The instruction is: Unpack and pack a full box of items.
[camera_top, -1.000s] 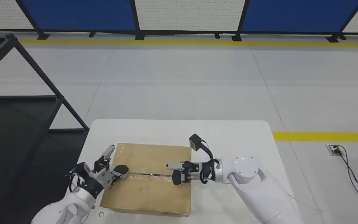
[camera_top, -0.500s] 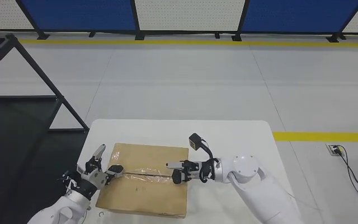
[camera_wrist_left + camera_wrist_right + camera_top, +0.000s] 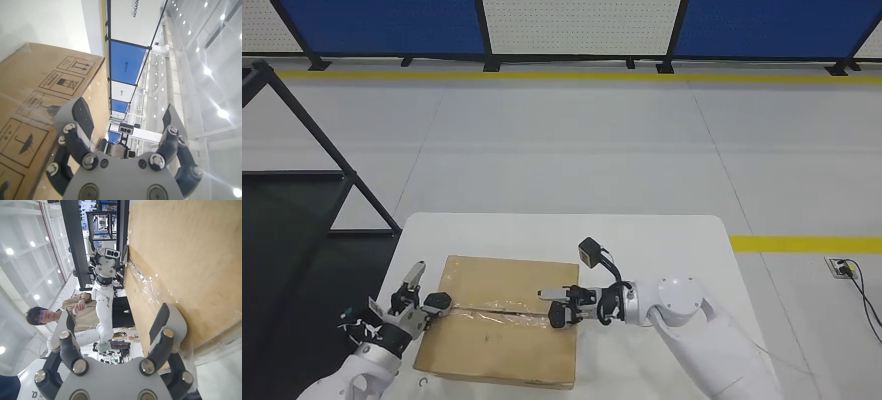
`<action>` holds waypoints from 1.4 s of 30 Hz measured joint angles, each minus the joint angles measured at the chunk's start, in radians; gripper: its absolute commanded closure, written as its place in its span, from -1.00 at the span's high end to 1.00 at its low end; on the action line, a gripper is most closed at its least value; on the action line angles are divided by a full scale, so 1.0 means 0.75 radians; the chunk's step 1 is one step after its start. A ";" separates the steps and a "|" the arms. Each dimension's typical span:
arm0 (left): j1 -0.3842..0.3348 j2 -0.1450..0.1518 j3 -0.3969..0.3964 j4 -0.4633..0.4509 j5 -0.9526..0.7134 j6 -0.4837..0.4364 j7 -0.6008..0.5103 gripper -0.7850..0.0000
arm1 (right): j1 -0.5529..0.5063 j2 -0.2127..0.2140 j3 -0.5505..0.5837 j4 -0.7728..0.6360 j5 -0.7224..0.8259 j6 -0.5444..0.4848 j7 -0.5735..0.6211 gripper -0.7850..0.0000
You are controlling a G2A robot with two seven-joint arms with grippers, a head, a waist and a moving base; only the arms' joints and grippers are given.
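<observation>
A closed cardboard box lies on the white table, with a strip of clear tape running along its top seam. My left gripper stands open at the box's left end, level with the seam, one finger close against the cardboard. In the left wrist view the left gripper is spread wide beside the printed side of the box. My right gripper is open over the box's right end. In the right wrist view the right gripper has one pad against the box near the tape.
Bare table lies behind the box and to its right. A black metal frame stands on the floor left of the table. The box's near side sits close to the table's front edge.
The box has slid slightly to the left. My left gripper has drawn back from over the box's left end to just off it. The right gripper has stayed in place.
</observation>
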 measured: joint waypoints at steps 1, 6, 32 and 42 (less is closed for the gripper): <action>-0.002 0.000 0.003 0.005 -0.005 -0.002 0.003 1.00 | 0.001 -0.001 -0.001 -0.005 -0.001 0.001 -0.001 1.00; -0.001 -0.002 0.005 0.000 -0.043 -0.005 0.011 1.00 | 0.024 -0.011 -0.024 -0.054 -0.009 0.008 -0.009 -1.00; 0.022 -0.003 -0.005 -0.034 -0.147 -0.005 0.027 1.00 | 0.327 -0.205 -0.424 0.094 -0.100 0.259 -0.197 -1.00; 0.014 -0.002 -0.005 -0.021 -0.163 -0.002 0.028 1.00 | 0.472 -0.350 -0.581 0.316 -0.138 0.324 -0.296 -1.00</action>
